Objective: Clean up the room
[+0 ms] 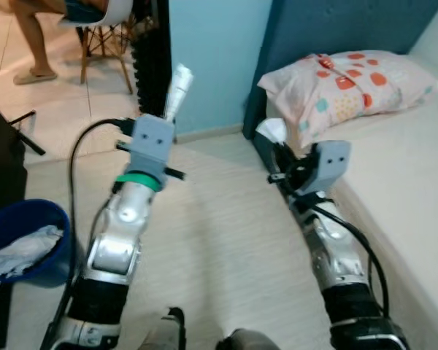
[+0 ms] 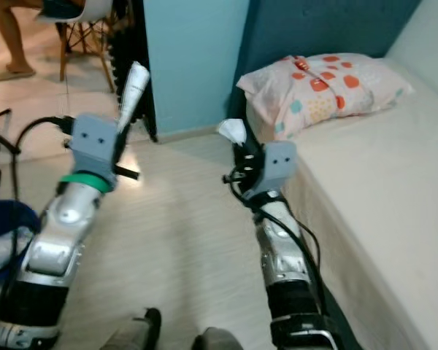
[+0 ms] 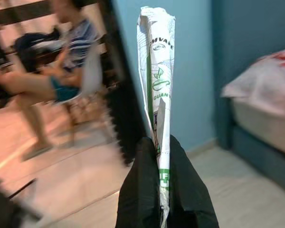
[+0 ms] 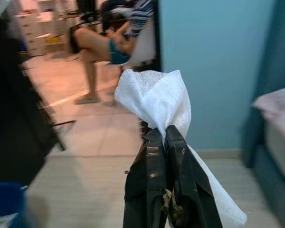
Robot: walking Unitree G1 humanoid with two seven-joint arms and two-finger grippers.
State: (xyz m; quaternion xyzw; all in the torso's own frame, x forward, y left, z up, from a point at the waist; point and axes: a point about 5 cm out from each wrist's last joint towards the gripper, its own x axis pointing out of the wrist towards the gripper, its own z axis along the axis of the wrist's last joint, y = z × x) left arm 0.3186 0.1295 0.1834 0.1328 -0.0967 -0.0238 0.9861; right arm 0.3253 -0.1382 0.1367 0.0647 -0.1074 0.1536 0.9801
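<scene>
Left eye view, blue bin (image 1: 36, 219) holding white trash (image 1: 23, 249), left hand (image 3: 162, 142) pinching wrapper (image 3: 157, 71), right hand (image 4: 165, 135) clamping tissue (image 4: 156, 99)

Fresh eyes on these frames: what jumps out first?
Both arms are raised with trash pinched in shut jaws: the left gripper holds a rolled printed wrapper, the right gripper a white tissue. A blue bin sits at floor left, a spotted pillow on the bed right.

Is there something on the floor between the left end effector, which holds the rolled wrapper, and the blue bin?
Nothing visible. The left end effector grips the rolled white-and-green printed wrapper, and only bare pale floor lies between it and the round blue plastic bin.
</scene>
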